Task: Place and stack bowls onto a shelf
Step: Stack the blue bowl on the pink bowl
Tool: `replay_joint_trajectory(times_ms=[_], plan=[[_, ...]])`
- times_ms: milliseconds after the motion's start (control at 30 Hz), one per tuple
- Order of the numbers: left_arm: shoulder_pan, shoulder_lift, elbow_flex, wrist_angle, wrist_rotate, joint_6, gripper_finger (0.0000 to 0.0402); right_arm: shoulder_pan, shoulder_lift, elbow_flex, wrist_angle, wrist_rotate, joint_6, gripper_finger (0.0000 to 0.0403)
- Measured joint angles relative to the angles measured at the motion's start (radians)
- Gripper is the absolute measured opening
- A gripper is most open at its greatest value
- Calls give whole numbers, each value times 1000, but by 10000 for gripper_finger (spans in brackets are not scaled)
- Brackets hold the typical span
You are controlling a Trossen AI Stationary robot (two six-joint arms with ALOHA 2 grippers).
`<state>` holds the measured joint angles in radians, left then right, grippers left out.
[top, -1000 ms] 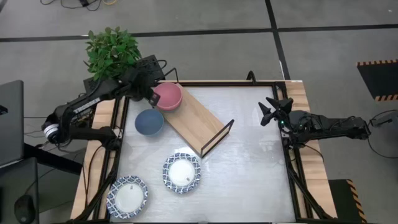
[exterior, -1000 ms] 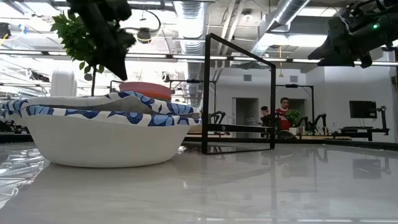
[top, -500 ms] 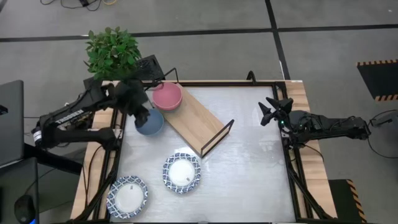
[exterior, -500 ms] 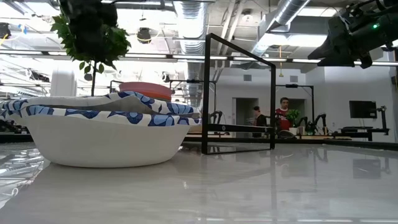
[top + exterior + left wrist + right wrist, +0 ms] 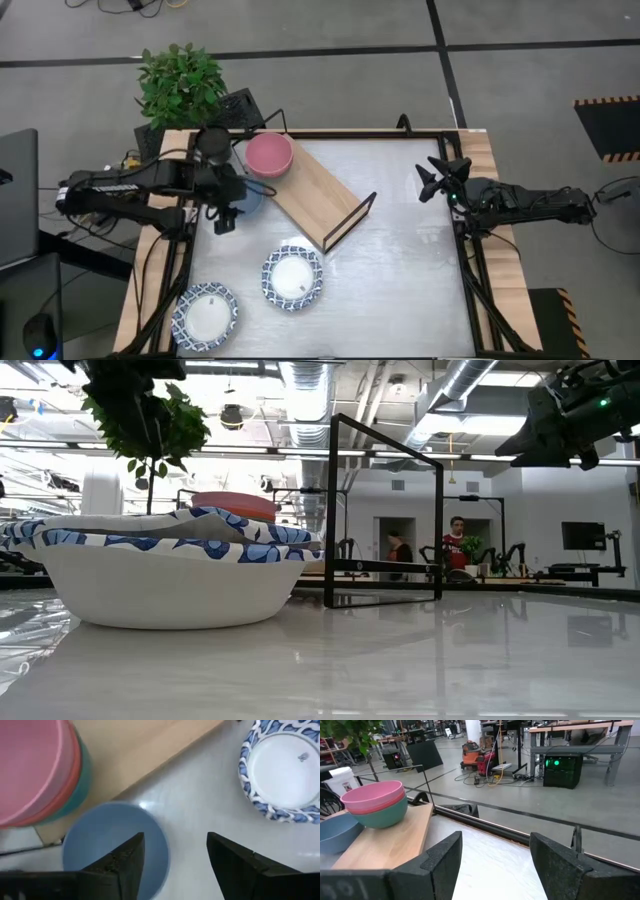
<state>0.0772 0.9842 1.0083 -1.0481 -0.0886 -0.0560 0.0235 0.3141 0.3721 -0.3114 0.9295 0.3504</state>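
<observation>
Since half a second ago your left gripper has swung down from beside the pink bowl to left of centre in the high view, over the light blue bowl, while the right gripper waits at the right edge. In the left wrist view, your fingers are spread and empty above the light blue bowl, with the pink stack on the shelf at upper left. No writing is readable.

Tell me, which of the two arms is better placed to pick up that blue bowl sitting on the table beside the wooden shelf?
The left one, I'd say. Its left gripper hangs open right over the light blue bowl, beside the shelf. The right gripper waits open at the table's far edge.
</observation>
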Motion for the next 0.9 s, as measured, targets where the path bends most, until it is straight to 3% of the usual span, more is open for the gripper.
replay_joint_trajectory(times_ms=[367,733,900], plan=[[-32,0,-265,90,-121,-83,211,0,0,0,-3,0,0,260],[-32,60,-255,97,-101,-75,211,0,0,0,-2,0,6,260],[-32,153,-255,98,-99,-74,211,0,0,0,-2,0,15,260]])
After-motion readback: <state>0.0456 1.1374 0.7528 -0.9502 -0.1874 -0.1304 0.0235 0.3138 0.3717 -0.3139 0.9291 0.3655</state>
